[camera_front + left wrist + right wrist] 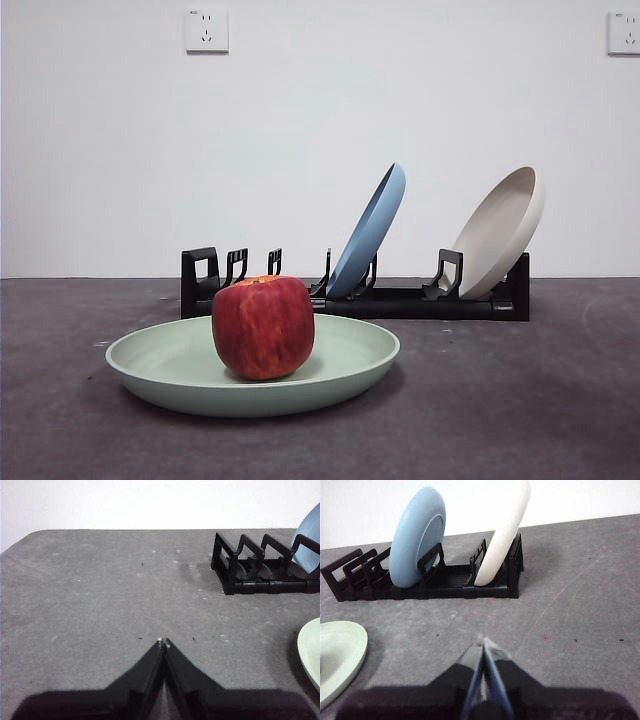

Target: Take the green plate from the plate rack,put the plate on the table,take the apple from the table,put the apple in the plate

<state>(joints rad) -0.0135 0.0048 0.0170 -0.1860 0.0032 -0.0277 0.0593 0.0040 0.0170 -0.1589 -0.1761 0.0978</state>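
No writing was legible; one apple (263, 327) sat in the one green plate (180, 365) on the table (520, 400), before the plate rack (420, 300) holding two plates, both grippers (163, 642) (483, 642) pinched closed, empty.

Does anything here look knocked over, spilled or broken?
Nothing stands out. The red apple sits upright in the pale green plate, flat on the grey table; the blue plate and cream plate lean in the black rack.
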